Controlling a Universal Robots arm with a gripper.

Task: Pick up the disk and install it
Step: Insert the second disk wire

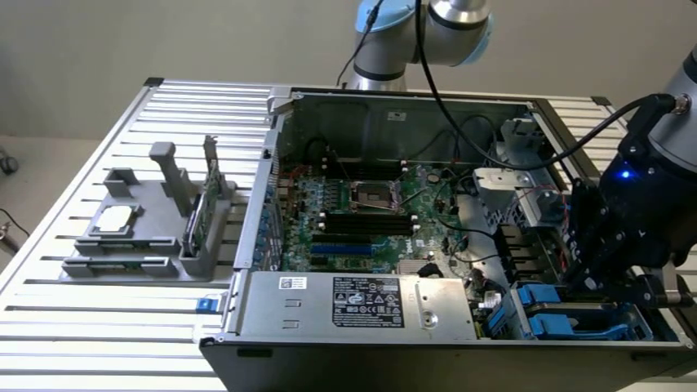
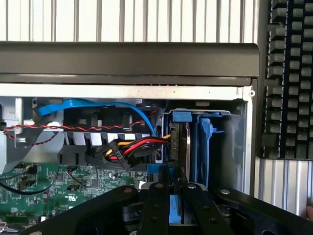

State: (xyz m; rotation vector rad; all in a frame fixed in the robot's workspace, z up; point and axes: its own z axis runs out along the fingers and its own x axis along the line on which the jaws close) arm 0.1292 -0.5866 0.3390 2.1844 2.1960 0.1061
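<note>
Black two-finger gripper (image 2: 170, 196) is closed down narrow on the blue plastic carrier edge of the flat silver-grey metal disk (image 2: 172, 208), holding it on edge over the drive bay. In the exterior view the gripper (image 1: 599, 282) sits low at the open black computer case's (image 1: 436, 359) front corner, on the exterior view's right, disk mostly hidden behind it. Just beyond, a blue-framed drive (image 2: 188, 142) already stands in the bay with red-yellow-black power cables (image 2: 129, 149) plugged beside it. Green motherboard (image 1: 360, 212) further in. Grey parts tray (image 1: 142, 237) well apart on the slatted table (image 1: 77, 327). Step looks like insertion, pick done. Seating seems to need straight travel along the free slot, clear of cables.
</note>
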